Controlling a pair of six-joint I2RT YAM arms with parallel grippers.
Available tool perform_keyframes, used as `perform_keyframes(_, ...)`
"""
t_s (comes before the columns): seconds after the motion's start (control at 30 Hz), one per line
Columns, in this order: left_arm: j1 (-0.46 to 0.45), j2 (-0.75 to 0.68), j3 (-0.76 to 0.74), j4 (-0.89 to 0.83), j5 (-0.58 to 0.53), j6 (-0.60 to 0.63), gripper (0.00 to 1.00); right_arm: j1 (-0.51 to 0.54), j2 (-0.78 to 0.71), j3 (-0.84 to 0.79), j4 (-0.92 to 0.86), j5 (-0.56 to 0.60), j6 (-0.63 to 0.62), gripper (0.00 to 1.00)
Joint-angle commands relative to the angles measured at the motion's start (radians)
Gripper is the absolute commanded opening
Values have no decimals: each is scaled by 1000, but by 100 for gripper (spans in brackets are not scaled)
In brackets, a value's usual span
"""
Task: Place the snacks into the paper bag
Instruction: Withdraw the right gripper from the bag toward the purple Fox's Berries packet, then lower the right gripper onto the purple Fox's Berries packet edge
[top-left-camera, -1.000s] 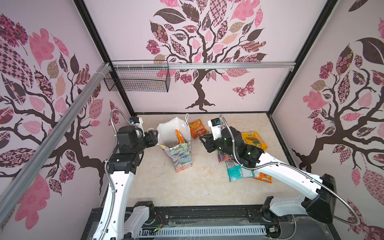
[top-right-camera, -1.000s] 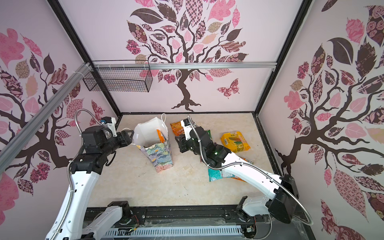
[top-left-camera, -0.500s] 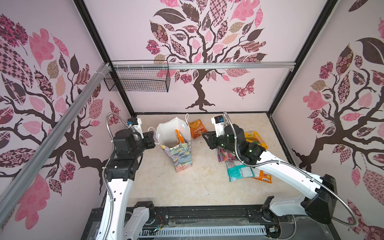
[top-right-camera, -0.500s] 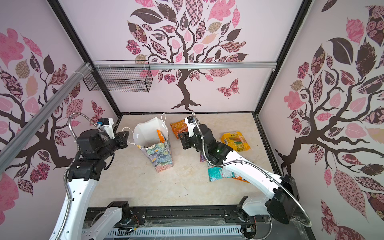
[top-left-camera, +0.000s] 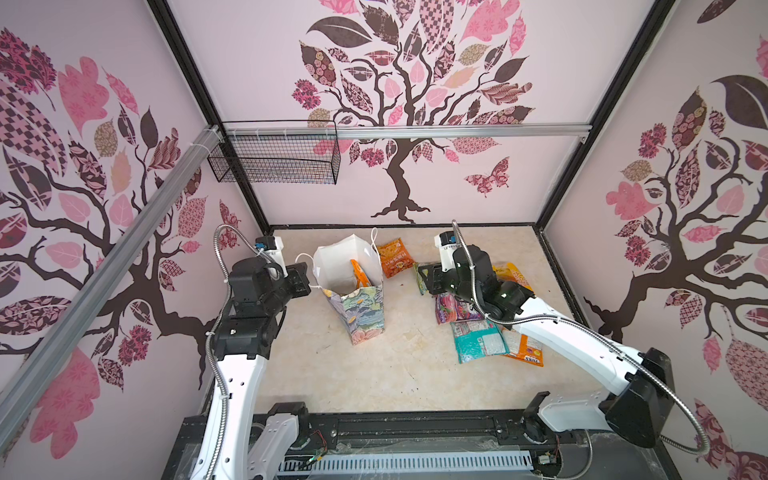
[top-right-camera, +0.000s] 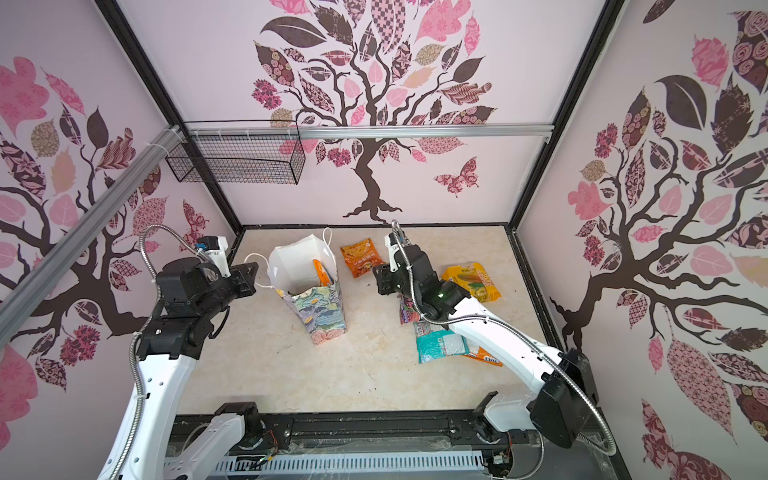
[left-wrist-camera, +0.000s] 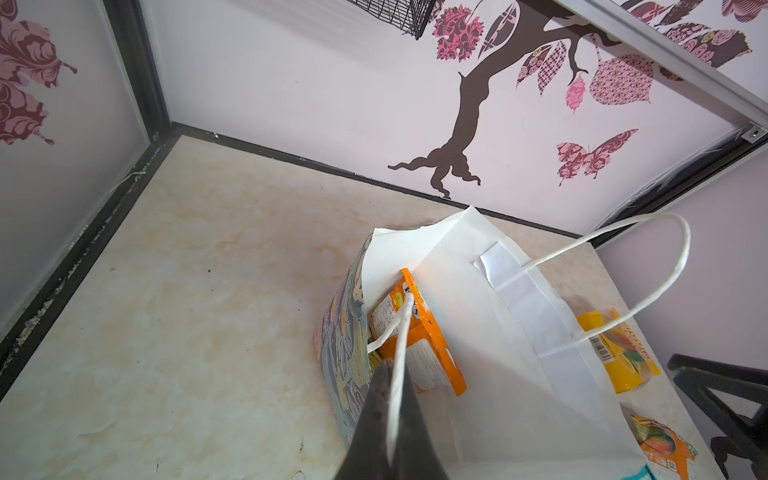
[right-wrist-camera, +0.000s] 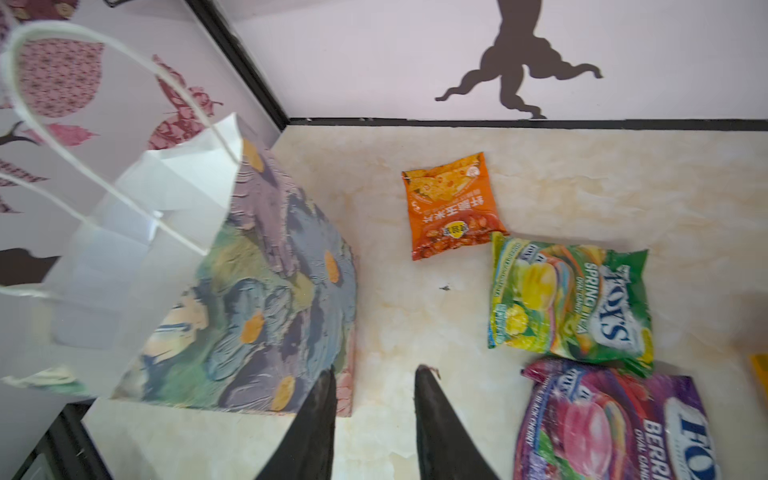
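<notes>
**Change noted.** The left pincer (left-wrist-camera: 395, 376) is now clamped on the white cord handle (left-wrist-camera: 402, 328) of the tall floral paper bag (top-left-camera: 358, 309). A second ago its jaws stood apart at the bag's rim. The cord runs straight from the rim into the closed jaws. The bag stands upright on the beige marbled counter (top-left-camera: 395, 374), with its mouth open.

The right pincer (right-wrist-camera: 374, 372) has drawn back from the bag towards the loose packets. Its jaws stand narrowly apart with nothing between them, over bare counter just beside the bag's floral wall.

**Contents.** One orange-and-white crinkly packet (left-wrist-camera: 419, 332) stands on edge inside the bag.

**Outside, all on the right arm's side of the bag:**
- a small orange packet (right-wrist-camera: 451, 203), near the bag
- a green packet (right-wrist-camera: 569, 295) and a purple packet (right-wrist-camera: 615, 424), beyond it
- a teal packet (top-left-camera: 478, 338) and a yellow packet (top-left-camera: 513, 276), farthest off

**Assessment.** The bag appears secured for loading. The task looks to be at an early stage, with one packet in and at least five out. The green packet seems the likeliest next pick.
</notes>
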Motion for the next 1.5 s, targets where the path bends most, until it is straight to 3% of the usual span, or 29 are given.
perform_keyframes(0.0, 5, -5, -31, 13, -16, 13, 0, -21, 52, -10, -45, 37, -5, 36)
perform_keyframes(0.17, 4, -4, -33, 12, -18, 14, 0, -44, 131, -9, -47, 26, -17, 40)
perform_keyframes(0.33, 5, -7, -35, 13, -25, 16, 0, -66, 194, 8, -115, 128, -47, 44)
perform_keyframes(0.57, 5, -6, -35, 12, -26, 17, 0, -138, 201, -56, -96, 146, -68, 53)
perform_keyframes(0.87, 4, -5, -34, 11, -26, 17, 0, -245, 246, -119, -69, 73, -62, 67)
perform_keyframes(1.27, 6, -1, -35, 13, -14, 14, 0, -254, 381, -73, -69, -53, -79, 73)
perform_keyframes(1.47, 6, -5, -33, 16, -11, 14, 0, -254, 478, 12, -152, -146, -101, 74)
